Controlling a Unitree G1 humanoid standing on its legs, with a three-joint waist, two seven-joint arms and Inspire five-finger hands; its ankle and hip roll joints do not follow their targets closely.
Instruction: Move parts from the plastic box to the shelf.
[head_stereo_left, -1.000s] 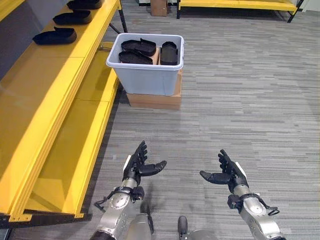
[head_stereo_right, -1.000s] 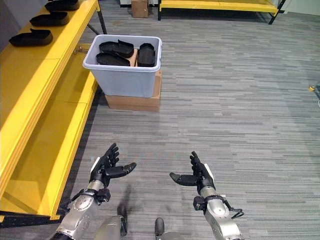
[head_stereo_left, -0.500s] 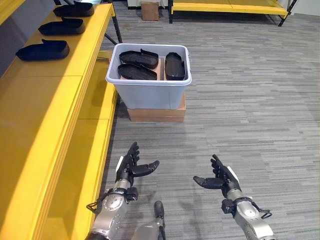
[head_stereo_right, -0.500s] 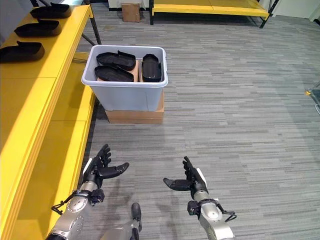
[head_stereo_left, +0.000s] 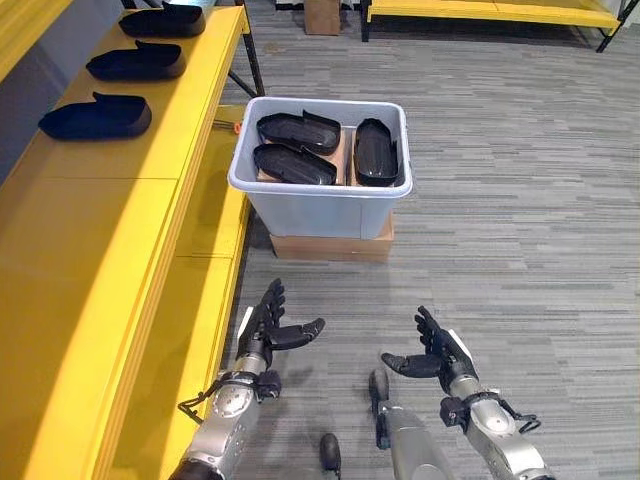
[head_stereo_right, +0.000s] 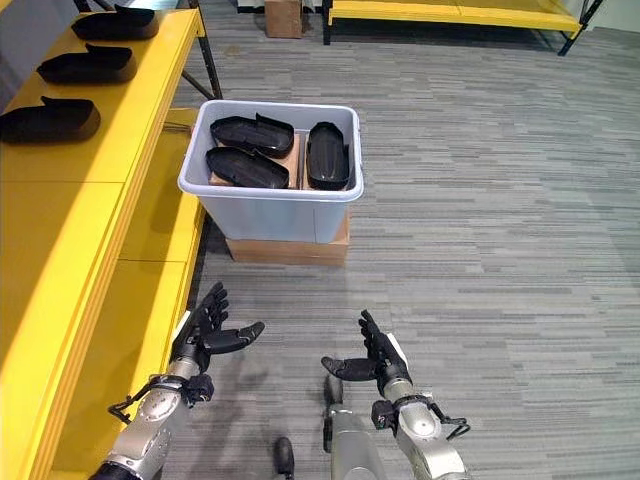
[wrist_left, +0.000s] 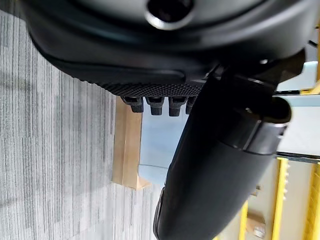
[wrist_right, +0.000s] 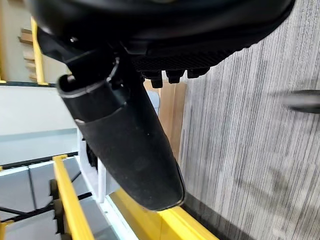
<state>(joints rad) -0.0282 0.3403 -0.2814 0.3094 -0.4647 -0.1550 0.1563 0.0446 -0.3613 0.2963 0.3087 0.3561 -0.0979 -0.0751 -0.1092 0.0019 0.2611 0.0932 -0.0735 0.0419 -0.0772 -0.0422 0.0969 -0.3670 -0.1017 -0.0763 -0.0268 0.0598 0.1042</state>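
1. A pale grey plastic box (head_stereo_left: 322, 205) stands on the floor (head_stereo_left: 520, 200) just beside the yellow shelf (head_stereo_left: 130, 190), raised on a flat cardboard box (head_stereo_left: 330, 246) that shows beneath its base.
2. Three black parts lie inside the plastic box: one part (head_stereo_left: 298, 131) at the far left of it, a second part (head_stereo_left: 293, 165) nearer the robot and close against the first, and a third part (head_stereo_left: 376, 153) lying lengthwise along the right side.
3. A brown cardboard lining shows between and under the parts in the box.
4. On a middle level of the shelf three more black parts sit in a row, well apart from one another: the nearest part (head_stereo_left: 95, 117), a middle part (head_stereo_left: 136, 62) and the farthest part (head_stereo_left: 163, 19) at the upper edge of the view.
5. The left hand (head_stereo_left: 266, 332) hangs low over the floor, near the shelf's lower level, with its fingers (head_stereo_left: 270, 303) spread straight and wide and its thumb held out to the side; it holds nothing.
6. The right hand (head_stereo_left: 436, 354) hangs level with it over the floor, palm turned inward, fingers (head_stereo_left: 428, 327) likewise straight and apart, holding nothing.
7. Both hands are well short of the plastic box, which stands ahead of them.
8. A small cardboard carton (head_stereo_left: 322, 15) stands on the floor far behind the box, and another yellow rack (head_stereo_left: 480, 10) runs along the far edge.
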